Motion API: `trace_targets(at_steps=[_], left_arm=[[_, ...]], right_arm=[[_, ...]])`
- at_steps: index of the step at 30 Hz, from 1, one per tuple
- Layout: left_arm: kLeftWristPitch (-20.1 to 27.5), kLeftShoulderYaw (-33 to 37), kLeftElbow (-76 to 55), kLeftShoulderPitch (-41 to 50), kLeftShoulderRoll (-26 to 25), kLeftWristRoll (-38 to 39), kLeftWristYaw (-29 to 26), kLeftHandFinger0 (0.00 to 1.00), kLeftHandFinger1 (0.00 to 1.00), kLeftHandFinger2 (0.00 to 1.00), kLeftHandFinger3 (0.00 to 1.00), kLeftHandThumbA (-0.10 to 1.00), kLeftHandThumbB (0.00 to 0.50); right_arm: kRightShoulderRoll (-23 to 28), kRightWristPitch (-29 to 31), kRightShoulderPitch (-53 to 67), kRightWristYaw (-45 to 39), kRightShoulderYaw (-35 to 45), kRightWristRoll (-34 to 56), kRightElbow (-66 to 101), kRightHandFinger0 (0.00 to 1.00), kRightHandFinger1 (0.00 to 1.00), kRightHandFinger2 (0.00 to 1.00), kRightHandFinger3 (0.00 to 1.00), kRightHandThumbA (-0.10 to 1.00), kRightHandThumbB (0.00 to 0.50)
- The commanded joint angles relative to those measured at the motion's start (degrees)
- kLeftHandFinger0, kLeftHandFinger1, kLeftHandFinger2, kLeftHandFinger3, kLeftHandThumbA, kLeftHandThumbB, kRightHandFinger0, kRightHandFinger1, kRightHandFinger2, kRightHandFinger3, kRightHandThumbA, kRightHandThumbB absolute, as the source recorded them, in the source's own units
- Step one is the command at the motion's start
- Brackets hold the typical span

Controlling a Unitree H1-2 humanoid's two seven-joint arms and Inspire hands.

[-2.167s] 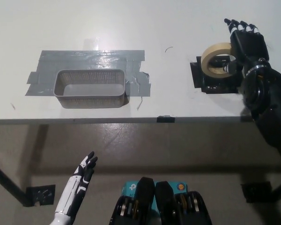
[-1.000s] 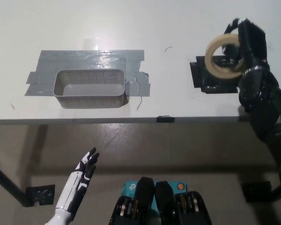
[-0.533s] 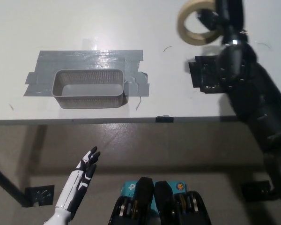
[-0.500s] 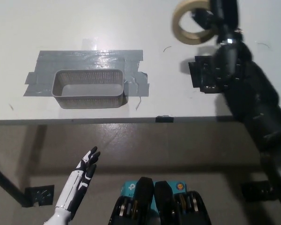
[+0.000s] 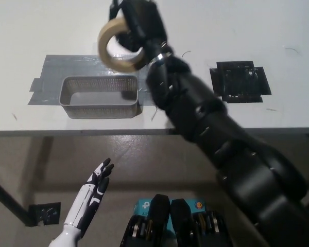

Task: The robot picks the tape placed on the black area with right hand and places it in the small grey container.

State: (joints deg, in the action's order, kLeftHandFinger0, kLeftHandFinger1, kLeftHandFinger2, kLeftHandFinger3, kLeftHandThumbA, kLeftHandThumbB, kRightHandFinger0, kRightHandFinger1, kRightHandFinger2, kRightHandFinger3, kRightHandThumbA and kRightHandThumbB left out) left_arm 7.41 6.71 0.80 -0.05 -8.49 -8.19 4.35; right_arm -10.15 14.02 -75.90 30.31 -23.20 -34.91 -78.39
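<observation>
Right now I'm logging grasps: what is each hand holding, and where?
The right hand holds the tape roll by its upper right rim. The left hand holds nothing.

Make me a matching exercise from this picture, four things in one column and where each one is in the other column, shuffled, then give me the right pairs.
Things:
1. tape roll
2. small grey container
3. black area
4. left hand

Places:
A. below the table edge, lower left, fingers apart, holding nothing
B. on the table at the right, nothing on it
C. held up in the right hand, above the table
D. standing on grey tape strips on the table's left part

Pairs: 1-C, 2-D, 3-B, 4-A
</observation>
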Motion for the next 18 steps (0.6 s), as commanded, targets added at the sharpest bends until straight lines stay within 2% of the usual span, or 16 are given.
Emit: trace_targets(at_steps=[1, 3, 7, 8, 10, 11, 13, 18], left_arm=[[-0.22, 0.62, -1.70, -0.72, -0.38, -0.57, 1.08, 1.00, 1.00, 1.00, 1.00, 1.00, 0.208], [-0.64, 0.85, -2.16, -0.77, -0.27, -0.59, 1.25, 1.00, 1.00, 1.00, 1.00, 1.00, 0.210], [-1.58, 1.41, -3.14, -0.71, -0.54, -1.38, 1.64, 1.00, 1.00, 1.00, 1.00, 1.00, 0.239], [-2.11, 1.75, -3.76, -0.60, -0.81, -1.78, 1.97, 1.00, 1.00, 1.00, 1.00, 1.00, 0.233], [-2.29, 2.29, -4.11, -0.43, -0.96, -1.97, 2.27, 1.00, 1.00, 1.00, 1.00, 1.00, 0.224], [-2.31, 2.49, -4.24, -0.43, -1.11, -2.10, 2.34, 1.00, 1.00, 1.00, 1.00, 1.00, 0.228], [-1.42, 3.02, -4.33, -0.39, -1.47, -2.76, 2.50, 1.00, 1.00, 1.00, 1.00, 1.00, 0.194], [-0.64, 3.33, -4.14, -0.60, -1.48, -3.41, 2.30, 1.00, 1.00, 1.00, 1.00, 1.00, 0.202]], right_arm=[[-1.75, -2.37, -5.23, -0.42, -1.29, -0.12, -0.85, 0.00, 0.00, 0.19, 0.19, 0.27, 0.128], [-3.09, -2.47, -5.24, -0.84, -1.03, 0.83, -1.48, 0.00, 0.00, 0.20, 0.18, 0.24, 0.129], [-4.98, -3.44, -5.01, -0.78, -2.00, 0.37, -2.17, 0.00, 0.00, 0.26, 0.25, 0.24, 0.125], [-5.43, -3.51, -4.80, -0.40, -2.78, -0.25, -2.28, 0.00, 0.00, 0.29, 0.27, 0.22, 0.126], [-5.56, -3.14, -4.32, -0.44, -3.26, -0.15, -2.28, 0.00, 0.01, 0.35, 0.32, 0.24, 0.108], [-5.63, -3.46, -4.31, -0.68, -3.36, 0.06, -2.33, 0.00, 0.01, 0.36, 0.34, 0.26, 0.104], [-5.64, -3.53, -4.06, -1.33, -3.16, 0.77, -2.53, 0.00, 0.01, 0.36, 0.36, 0.27, 0.084], [-5.60, -4.58, -4.07, -0.75, -3.80, 0.60, -2.80, 0.00, 0.01, 0.38, 0.41, 0.25, 0.079]])
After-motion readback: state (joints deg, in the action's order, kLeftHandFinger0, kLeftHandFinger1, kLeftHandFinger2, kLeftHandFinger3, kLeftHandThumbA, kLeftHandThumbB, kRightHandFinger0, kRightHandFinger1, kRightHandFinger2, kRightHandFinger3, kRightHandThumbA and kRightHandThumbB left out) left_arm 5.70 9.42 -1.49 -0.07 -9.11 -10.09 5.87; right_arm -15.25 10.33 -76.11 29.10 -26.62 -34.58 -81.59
